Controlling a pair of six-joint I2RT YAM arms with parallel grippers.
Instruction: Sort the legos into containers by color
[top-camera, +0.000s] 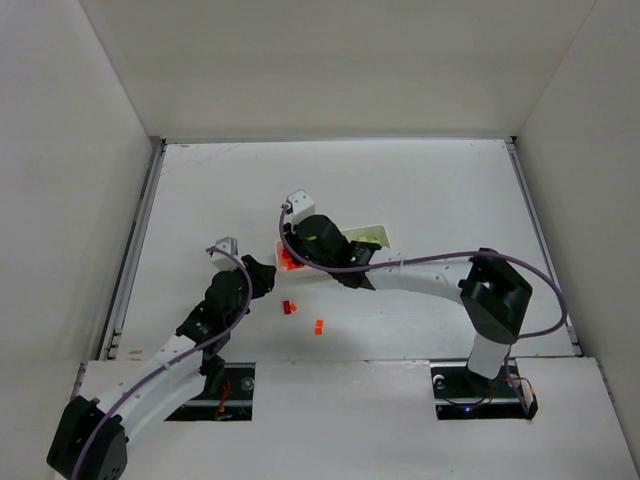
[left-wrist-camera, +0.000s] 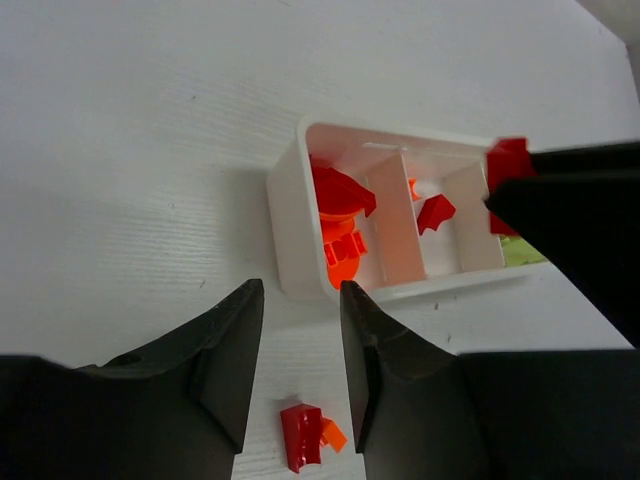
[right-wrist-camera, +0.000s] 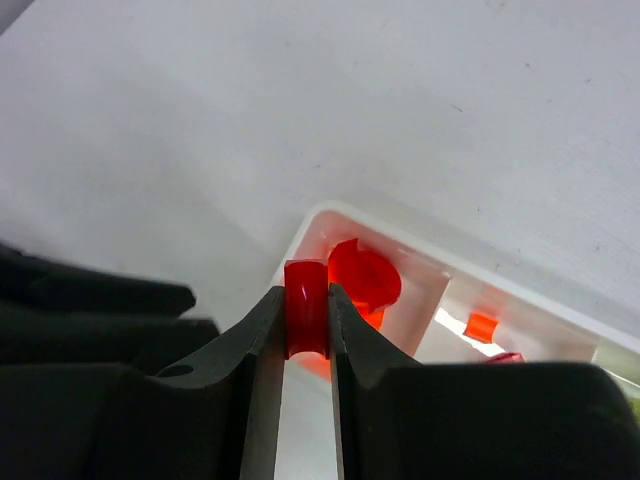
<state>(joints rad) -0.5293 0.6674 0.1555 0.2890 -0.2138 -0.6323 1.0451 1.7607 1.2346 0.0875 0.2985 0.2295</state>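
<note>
The right gripper (right-wrist-camera: 306, 296) was clamped on a red lego (right-wrist-camera: 306, 322) at the edge of the white tray (right-wrist-camera: 345, 215), by its end compartment. The left gripper (left-wrist-camera: 300, 298) had its fingers apart and held nothing. Below the gap, a red piece (left-wrist-camera: 300, 437) touched an orange piece (left-wrist-camera: 333, 434) on the table (left-wrist-camera: 130, 150).

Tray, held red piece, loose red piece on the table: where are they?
tray (left-wrist-camera: 285, 235), left wrist view, left outer wall.
held red piece (right-wrist-camera: 306, 308), right wrist view, middle of its exposed face.
loose red piece (left-wrist-camera: 299, 437), left wrist view, its top.
</note>
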